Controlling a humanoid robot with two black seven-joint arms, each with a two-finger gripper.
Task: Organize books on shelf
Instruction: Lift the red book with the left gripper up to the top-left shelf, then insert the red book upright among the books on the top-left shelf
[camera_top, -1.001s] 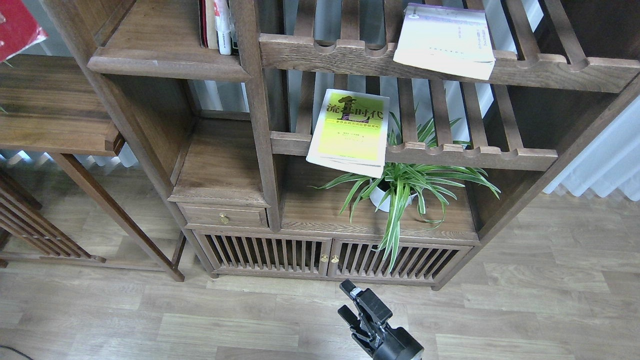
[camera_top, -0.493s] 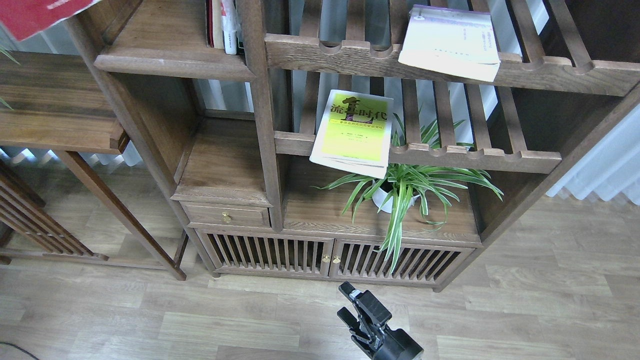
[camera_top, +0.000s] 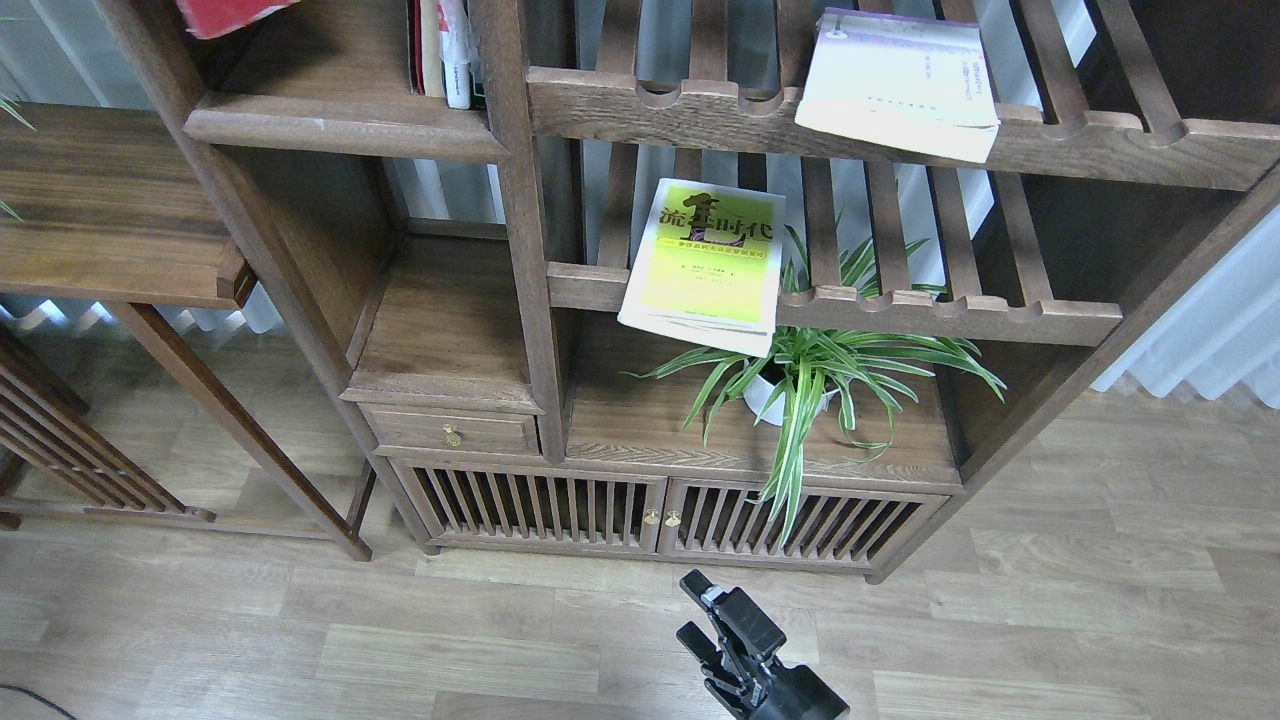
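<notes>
The dark red book (camera_top: 232, 12) shows only as a corner at the top edge, above the left end of the solid dark-brown shelf (camera_top: 340, 112); whatever holds it is out of view. The yellow-green book (camera_top: 705, 262) lies tilted on the lower slatted rack and overhangs its front rail. The white-lavender book (camera_top: 900, 82) lies on the upper slatted rack, also overhanging its rail. My right gripper (camera_top: 692, 608) is low over the floor in front of the bookcase, open and empty. My left gripper is not in view.
Several thin books (camera_top: 442, 50) stand upright at the shelf's right end against the post. A potted spider plant (camera_top: 800, 375) sits under the lower rack. A side table (camera_top: 110, 215) stands at the left. A small drawer (camera_top: 450, 432) and slatted doors (camera_top: 650, 515) are below.
The red book has moved right and up, from beside the bookcase to over the solid shelf's left end. The right gripper has barely moved.
</notes>
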